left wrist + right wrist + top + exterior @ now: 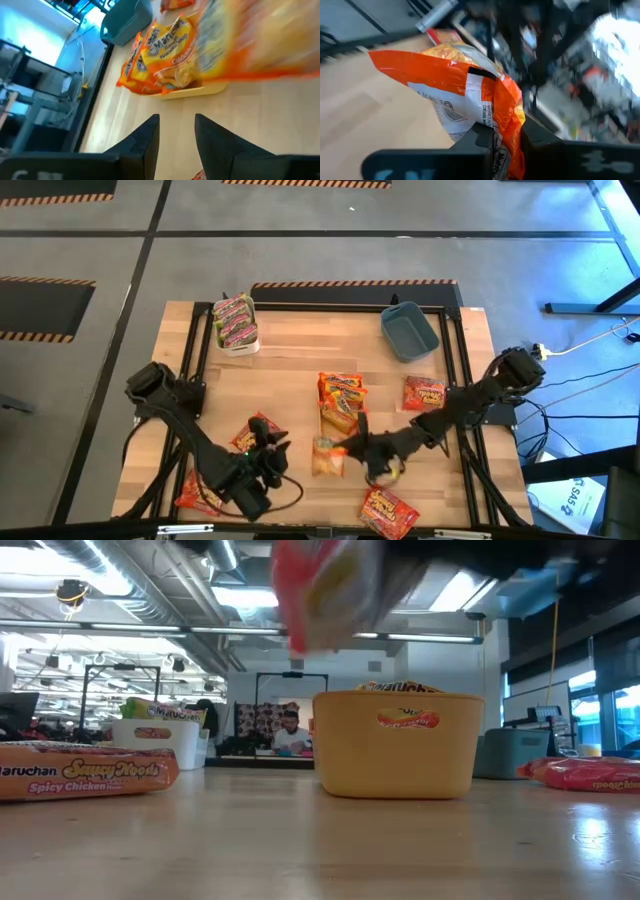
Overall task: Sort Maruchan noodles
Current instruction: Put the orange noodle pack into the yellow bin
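Right gripper (502, 137) pinches an orange-yellow Maruchan packet (465, 92) just beside the yellow bin (330, 423), which already holds orange packets. Left gripper (175, 137) stands partly open and empty nearby, red packets (262, 430) by it; white bin (238, 340) and blue bin (408, 332) sit beyond.

Glossy crinkly plastic noodle packets (341, 394); smooth pale wood table (300, 370); matt plastic yellow bin (397, 745).

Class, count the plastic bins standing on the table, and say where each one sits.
3: a white bin at the far left, a blue bin at the far right, a yellow bin mid-table, mostly covered by packets from above.
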Tool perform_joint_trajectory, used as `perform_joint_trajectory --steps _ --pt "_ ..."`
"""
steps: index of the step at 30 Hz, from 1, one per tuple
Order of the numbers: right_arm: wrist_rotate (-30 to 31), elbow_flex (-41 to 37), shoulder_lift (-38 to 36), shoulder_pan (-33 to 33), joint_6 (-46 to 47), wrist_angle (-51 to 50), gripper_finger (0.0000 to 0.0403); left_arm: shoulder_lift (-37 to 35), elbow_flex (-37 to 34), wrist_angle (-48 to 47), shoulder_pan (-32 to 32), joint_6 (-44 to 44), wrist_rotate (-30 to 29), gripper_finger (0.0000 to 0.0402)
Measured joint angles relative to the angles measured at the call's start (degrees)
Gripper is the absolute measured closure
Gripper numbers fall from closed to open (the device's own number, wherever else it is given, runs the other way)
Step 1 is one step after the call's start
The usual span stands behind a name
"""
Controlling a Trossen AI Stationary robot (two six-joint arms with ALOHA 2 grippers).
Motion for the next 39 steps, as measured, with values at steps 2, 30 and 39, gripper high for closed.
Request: perform_joint_trajectory --steps 2,30,39 --pt "0.0 0.59 -0.49 2.04 -3.96 -0.04 0.0381 -1.41 -3.35 2.88 0.76 -1.23 -0.03 0.0289" --pt "-13.75 10.55 -0.47 4.32 -12.07 -18.96 0.038 -13.01 -35.91 80.46 15.25 28.43 43.91 0.0272" --pt "-17.07 10.55 -0.47 3.31 -16.08 -17.95 0.038 -12.85 -35.91 84.47 17.82 24.05 54.91 0.0176"
